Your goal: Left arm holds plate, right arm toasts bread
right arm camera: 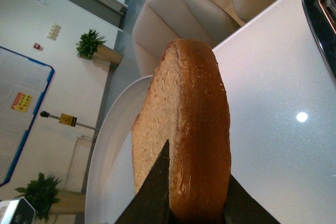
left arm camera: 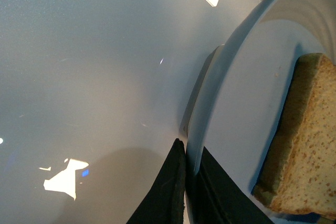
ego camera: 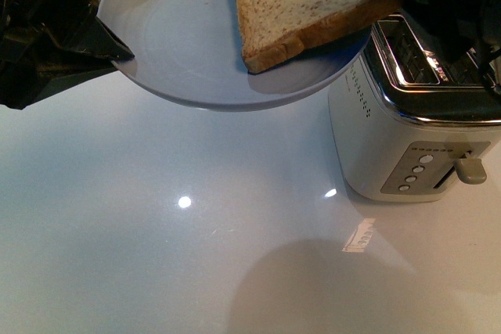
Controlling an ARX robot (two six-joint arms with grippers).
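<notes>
The white desk (ego camera: 156, 232) carries only the toaster (ego camera: 407, 138). Its lever (ego camera: 472, 168) is up and its slots (ego camera: 407, 59) look empty, so I judge that no toasting has begun.

Left of the toaster and about level with its top, the left gripper (ego camera: 121, 56) holds the plate (ego camera: 180, 44) in the air, so that half of the job is in place. The bread slice (ego camera: 305, 5) lies on the plate's toaster side, overhanging the rim, and the right gripper (right arm camera: 194, 205) has it clamped. What is left is to lift it clear, lower it into a slot and press the lever.

Only the front view shows the toaster's lever, and there the right gripper is just a dark mass. The right wrist view shows its fingers (right arm camera: 152, 198) pressed on either face of the slice. The left wrist view shows the left fingers (left arm camera: 167, 192) closed narrowly on the plate's rim.
</notes>
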